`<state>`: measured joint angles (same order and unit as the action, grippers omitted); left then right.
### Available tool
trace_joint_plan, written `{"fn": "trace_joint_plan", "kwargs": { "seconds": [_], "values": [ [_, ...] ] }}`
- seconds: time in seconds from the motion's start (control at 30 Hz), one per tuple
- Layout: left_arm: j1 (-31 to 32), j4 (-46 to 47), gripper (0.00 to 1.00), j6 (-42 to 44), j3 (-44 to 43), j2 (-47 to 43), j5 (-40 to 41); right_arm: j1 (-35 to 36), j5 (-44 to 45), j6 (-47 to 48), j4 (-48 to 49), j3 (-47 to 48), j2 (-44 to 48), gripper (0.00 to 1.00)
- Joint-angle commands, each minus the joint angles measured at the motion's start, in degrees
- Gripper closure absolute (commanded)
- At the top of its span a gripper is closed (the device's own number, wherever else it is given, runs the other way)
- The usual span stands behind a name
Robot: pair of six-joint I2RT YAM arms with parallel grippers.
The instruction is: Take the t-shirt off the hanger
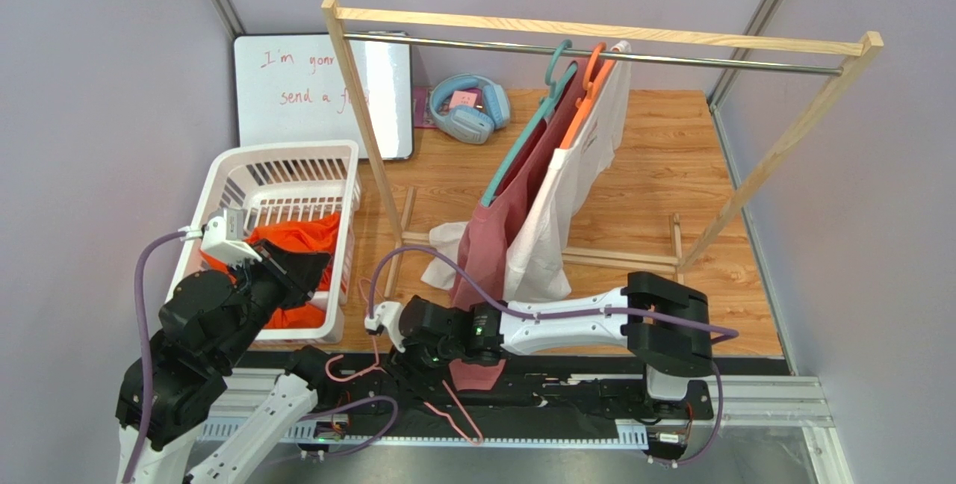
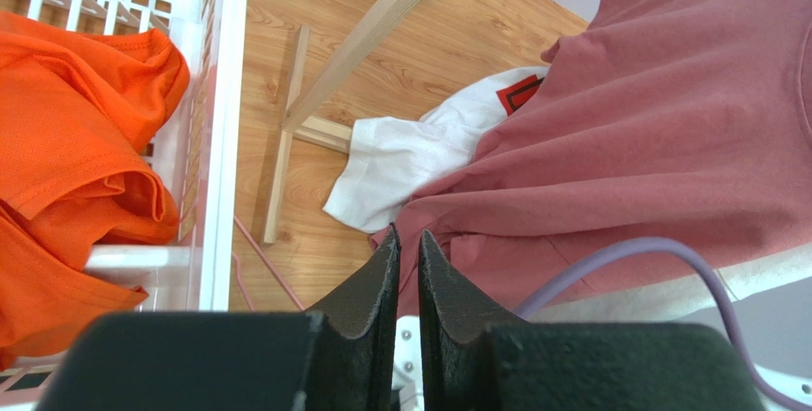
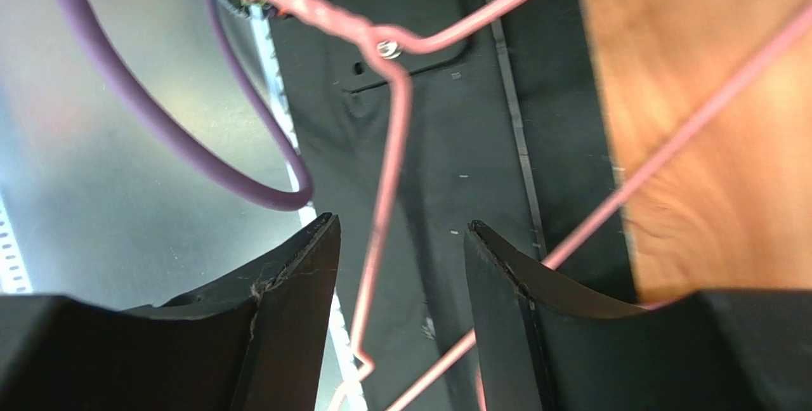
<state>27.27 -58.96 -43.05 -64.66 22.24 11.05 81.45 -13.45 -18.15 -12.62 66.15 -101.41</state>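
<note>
A dusty-pink t-shirt [image 1: 518, 187] hangs on a teal hanger [image 1: 558, 64] on the rack. Its hem reaches down behind my right arm. It fills the right of the left wrist view [image 2: 648, 145]. A white t-shirt [image 1: 561, 204] hangs beside it on an orange hanger [image 1: 593, 70]. A bare pink wire hanger [image 1: 460, 411] lies on the black mat. My right gripper [image 1: 398, 359] is open over it, and the wire [image 3: 389, 145] passes between the jaws [image 3: 400, 225] untouched. My left gripper [image 1: 305, 280] is shut and empty [image 2: 408, 235] by the basket's near right corner.
A white laundry basket [image 1: 281, 159] at the left holds an orange t-shirt [image 1: 294, 243]. The wooden rack's post and feet [image 1: 387, 193] stand between the basket and the shirts. A whiteboard [image 1: 303, 92] and blue headphones [image 1: 469, 106] sit at the back.
</note>
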Motion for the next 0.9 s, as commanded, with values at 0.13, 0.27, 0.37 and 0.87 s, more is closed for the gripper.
{"fn": "trace_joint_plan", "kwargs": {
  "seconds": [0.13, 0.27, 0.37, 0.87],
  "values": [
    [-0.2, 0.6, 0.83, 1.6, -0.5, 0.0, -0.5, 1.3, -0.1, -3.3, 6.6, -2.8, -1.9, 0.51],
    [-0.2, 0.9, 0.83, 1.6, -0.3, -0.1, -0.8, 1.3, 0.6, -4.2, 6.8, -2.6, -1.2, 0.76],
    [-0.2, 0.8, 0.83, 1.9, -0.8, 0.0, -0.9, 1.2, 3.5, -5.0, 6.6, -2.3, 2.9, 1.0],
    [-0.2, 8.9, 0.46, 4.6, -2.5, -11.6, -7.7, -3.1, 13.4, -20.1, 5.8, 1.6, 22.1, 1.0]
  ]
}}
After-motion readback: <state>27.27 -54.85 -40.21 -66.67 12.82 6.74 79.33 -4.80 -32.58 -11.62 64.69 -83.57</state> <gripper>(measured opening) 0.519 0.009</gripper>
